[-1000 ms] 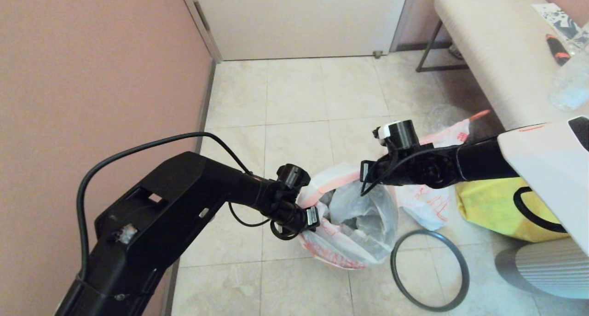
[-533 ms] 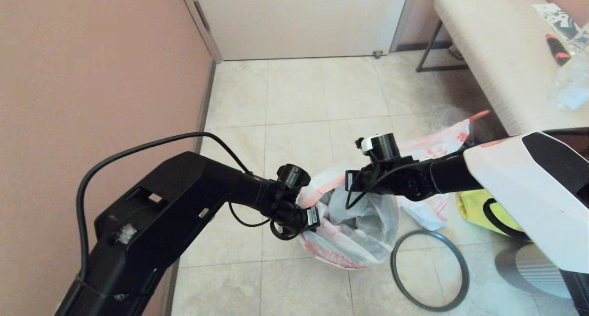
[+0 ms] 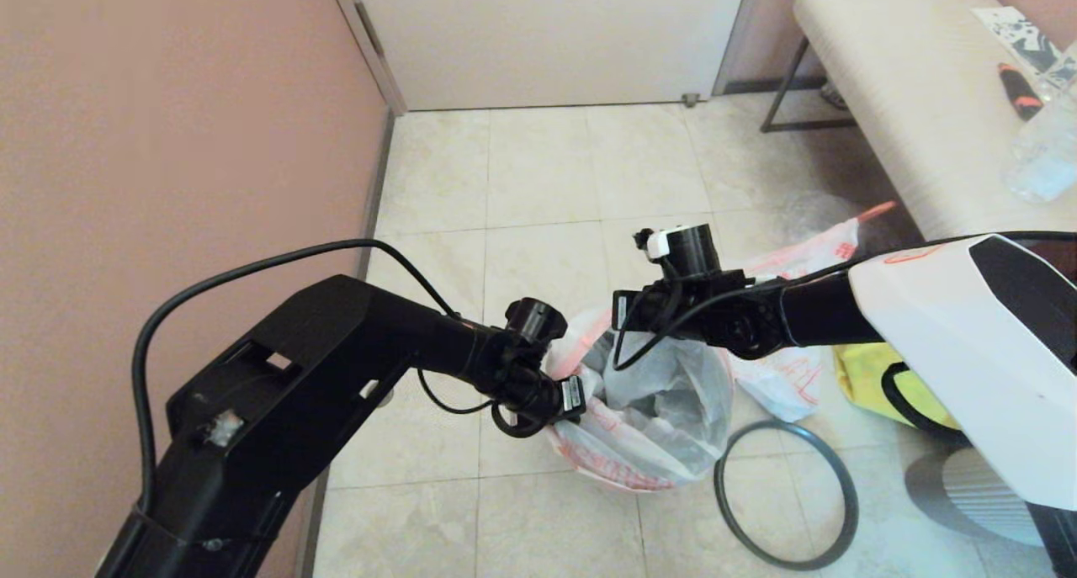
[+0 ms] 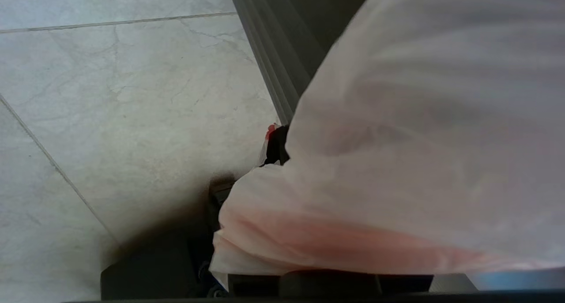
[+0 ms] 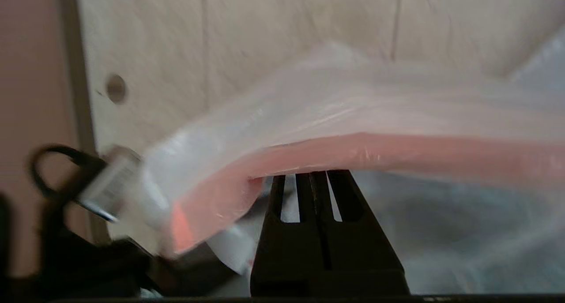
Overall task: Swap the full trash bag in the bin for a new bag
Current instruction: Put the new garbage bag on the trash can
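The new bag (image 3: 648, 431), white with orange-red print, stands open on the floor over a dark shape that shows through it; the bin itself is mostly hidden. My left gripper (image 3: 582, 400) is at the bag's left rim, and in the left wrist view the new bag (image 4: 397, 140) covers only the right part. My right gripper (image 3: 617, 315) is at the far rim. In the right wrist view the right gripper (image 5: 314, 175) is shut, tips under the pink edge band (image 5: 397, 155). The full trash bag (image 3: 787, 384) lies behind the right arm. The grey hoop (image 3: 719, 487) lies on the floor.
A yellow tote (image 3: 867, 376) sits right of the full bag. A cushioned bench (image 3: 892, 98) with bottles on it stands at the back right. The pink wall (image 3: 168, 140) runs close along my left arm. Bare tiles (image 3: 538, 182) stretch toward the door.
My right gripper has moved left across the bag's mouth, toward the left gripper, taking the far rim with it. The left arm has hardly moved.
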Robot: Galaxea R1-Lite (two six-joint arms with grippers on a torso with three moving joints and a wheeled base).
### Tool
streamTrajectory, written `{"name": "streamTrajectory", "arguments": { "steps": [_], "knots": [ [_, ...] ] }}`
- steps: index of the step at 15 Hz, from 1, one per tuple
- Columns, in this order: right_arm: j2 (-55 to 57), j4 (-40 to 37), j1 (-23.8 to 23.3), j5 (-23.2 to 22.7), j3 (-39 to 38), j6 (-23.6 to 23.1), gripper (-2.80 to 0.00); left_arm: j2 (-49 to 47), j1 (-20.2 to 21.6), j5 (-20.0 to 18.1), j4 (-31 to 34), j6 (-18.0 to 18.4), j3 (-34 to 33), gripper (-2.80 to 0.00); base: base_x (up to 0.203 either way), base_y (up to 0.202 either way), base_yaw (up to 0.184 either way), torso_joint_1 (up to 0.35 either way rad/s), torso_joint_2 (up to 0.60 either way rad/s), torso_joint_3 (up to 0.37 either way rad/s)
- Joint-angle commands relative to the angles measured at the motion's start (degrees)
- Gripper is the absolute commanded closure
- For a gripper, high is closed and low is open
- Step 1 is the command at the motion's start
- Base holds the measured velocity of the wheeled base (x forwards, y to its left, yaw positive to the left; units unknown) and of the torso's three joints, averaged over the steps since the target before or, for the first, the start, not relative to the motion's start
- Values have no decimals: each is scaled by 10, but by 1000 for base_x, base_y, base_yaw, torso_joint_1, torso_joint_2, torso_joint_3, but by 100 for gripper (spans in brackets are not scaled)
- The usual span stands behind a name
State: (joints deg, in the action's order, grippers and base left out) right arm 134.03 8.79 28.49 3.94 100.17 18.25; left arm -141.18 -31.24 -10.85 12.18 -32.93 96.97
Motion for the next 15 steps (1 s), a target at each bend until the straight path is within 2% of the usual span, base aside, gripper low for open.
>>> {"name": "streamTrajectory", "arguments": {
  "steps": [1, 4, 6, 8, 9, 11, 15],
  "knots": [
    [7, 22, 0, 0, 4, 0, 0, 0, -1, 0, 1, -2, 2, 0, 0, 0, 0, 0, 0, 0],
    [24, 77, -5, -2, 11, 1, 0, 0, -3, 3, 1, -1, 2, 0, 0, 0, 0, 0, 0, 0],
    [54, 88, -21, -2, 59, 0, 0, 0, -4, 7, -1, 0, -3, 0, 0, 0, 0, 0, 0, 0],
    [95, 71, -49, -3, 122, -1, 0, 0, -4, 12, -5, 2, -4, 0, 0, 0, 0, 0, 0, 0],
    [108, 60, -66, -11, 129, -15, 0, 0, -2, 12, -9, 1, -4, 0, 0, 0, 0, 0, 0, 0],
    [124, 53, -80, -14, 125, -42, 0, 1, 1, 12, -21, 1, -8, 0, 0, 0, 0, 0, 0, 0],
    [117, 17, -106, -13, 122, -44, 0, 1, 7, 11, -29, 0, -7, 0, 0, 0, 0, 0, 0, 0]
  ]
}}
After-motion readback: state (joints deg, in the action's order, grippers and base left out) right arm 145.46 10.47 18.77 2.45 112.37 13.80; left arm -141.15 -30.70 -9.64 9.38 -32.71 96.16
